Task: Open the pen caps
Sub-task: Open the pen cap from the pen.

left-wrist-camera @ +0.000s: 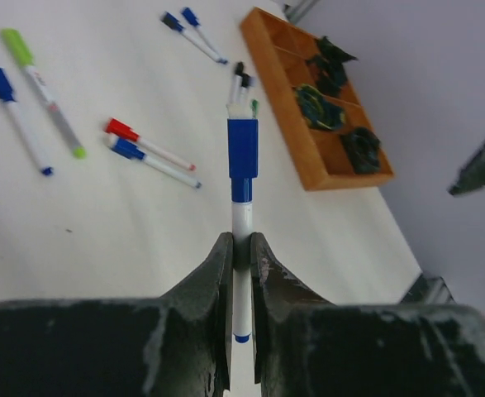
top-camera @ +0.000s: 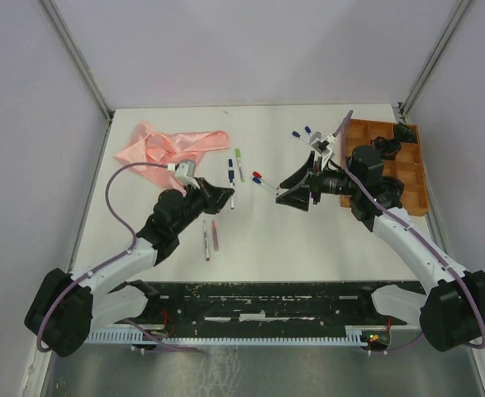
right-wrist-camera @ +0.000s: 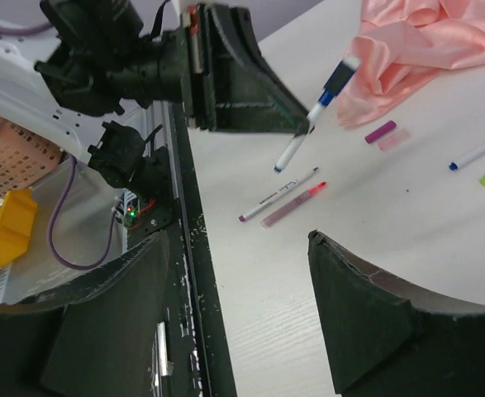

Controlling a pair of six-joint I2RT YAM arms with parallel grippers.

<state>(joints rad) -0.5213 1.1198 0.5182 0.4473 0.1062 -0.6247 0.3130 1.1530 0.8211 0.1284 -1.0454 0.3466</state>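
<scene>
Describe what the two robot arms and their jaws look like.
The left arm and right arm match: white tubular links joined by bulky black joints. A lilac cable runs along each arm in loose loops. The jaws are matt black and wedge-shaped, and their surfaces are scuffed with pale speckles.

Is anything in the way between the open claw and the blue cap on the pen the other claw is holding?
Nothing visible. The right gripper faces the blue cap across open air; the left gripper holds its pen up. Other pens lie flat on the table.
</scene>
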